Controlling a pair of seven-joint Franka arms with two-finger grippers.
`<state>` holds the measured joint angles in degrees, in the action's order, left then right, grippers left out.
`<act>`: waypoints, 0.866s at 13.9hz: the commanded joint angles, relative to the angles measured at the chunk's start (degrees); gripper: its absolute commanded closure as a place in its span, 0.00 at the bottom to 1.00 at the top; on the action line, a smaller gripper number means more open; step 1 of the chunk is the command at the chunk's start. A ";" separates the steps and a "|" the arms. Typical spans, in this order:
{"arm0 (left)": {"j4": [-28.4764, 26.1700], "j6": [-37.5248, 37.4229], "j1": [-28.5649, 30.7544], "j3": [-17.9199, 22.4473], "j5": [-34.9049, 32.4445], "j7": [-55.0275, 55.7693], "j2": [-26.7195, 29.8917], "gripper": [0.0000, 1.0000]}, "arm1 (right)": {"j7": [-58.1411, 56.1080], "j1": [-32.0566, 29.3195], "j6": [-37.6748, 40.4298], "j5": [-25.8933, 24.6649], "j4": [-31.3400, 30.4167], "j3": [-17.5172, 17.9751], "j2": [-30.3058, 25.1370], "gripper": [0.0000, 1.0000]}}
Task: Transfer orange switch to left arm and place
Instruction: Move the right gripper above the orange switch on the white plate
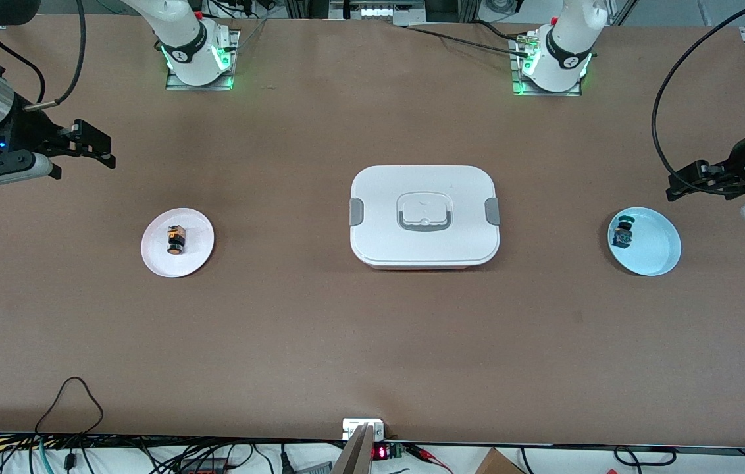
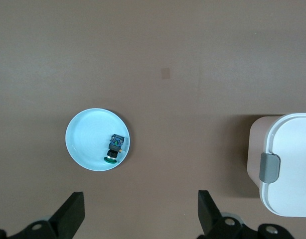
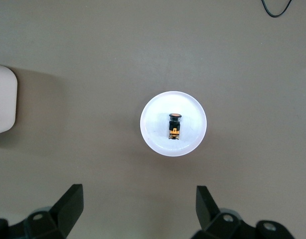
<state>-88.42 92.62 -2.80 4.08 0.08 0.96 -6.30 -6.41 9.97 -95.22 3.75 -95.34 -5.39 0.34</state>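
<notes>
The orange switch [image 1: 176,240] lies on its side on a small white plate [image 1: 195,253] toward the right arm's end of the table; it also shows in the right wrist view [image 3: 174,125]. The white box [image 1: 424,215] with grey clips sits at the table's middle. My right gripper [image 1: 97,146] is open and empty, held up over bare table near the white plate. My left gripper [image 1: 682,184] is open and empty, held up near a light blue plate [image 1: 659,247]. A green-capped switch [image 1: 622,234] lies on that blue plate.
The box's corner shows in the left wrist view [image 2: 287,164] and the right wrist view [image 3: 3,104]. The blue plate [image 2: 85,144] with the green switch [image 2: 114,147] shows in the left wrist view. Cables hang along the table's edge nearest the front camera.
</notes>
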 commanded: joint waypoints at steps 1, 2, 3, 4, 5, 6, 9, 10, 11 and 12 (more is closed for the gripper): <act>-0.09 0.01 -0.27 0.40 0.18 -0.26 0.59 0.00 | -0.45 -0.04 2.66 -0.76 1.48 0.03 0.72 0.00; -0.09 0.01 -0.27 0.40 0.18 -0.26 0.50 0.00 | -0.62 -0.13 2.94 -0.77 1.65 0.03 0.72 0.00; -0.09 0.01 -0.27 0.49 0.27 -0.26 0.50 0.00 | -0.71 -0.13 2.94 -0.68 1.91 0.03 0.89 0.00; -0.09 0.01 -0.19 0.49 0.27 -0.26 0.50 0.00 | -0.79 -0.13 2.85 -0.76 2.09 0.03 1.07 0.00; -0.09 0.01 -0.18 0.49 0.27 -0.26 0.50 0.00 | -0.79 -0.22 2.68 -0.68 2.18 0.03 1.16 0.00; -0.09 0.01 -0.18 0.49 0.27 -0.26 0.50 0.00 | -0.88 -0.31 2.67 -0.68 2.18 0.03 1.16 0.00; -0.09 0.01 -0.18 0.40 0.27 -0.26 0.41 0.00 | -5.68 -0.31 3.37 -0.76 1.66 0.03 1.16 0.00; -0.09 0.01 -0.10 0.40 0.27 -0.26 0.50 0.00 | -9.54 -0.31 3.99 -0.77 1.22 0.03 1.25 0.00; -0.09 0.01 -0.18 0.40 0.27 -0.34 0.41 0.00 | -13.85 -0.39 4.17 -0.77 0.69 0.03 1.25 0.00; -0.09 0.01 -0.18 0.49 0.27 -0.34 0.50 0.00 | -17.37 -0.39 4.17 -0.77 0.25 -0.06 1.25 0.00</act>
<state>-88.42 92.62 -2.80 4.20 0.08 0.96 -6.30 -17.30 9.90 -92.19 3.69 -95.15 -5.47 1.27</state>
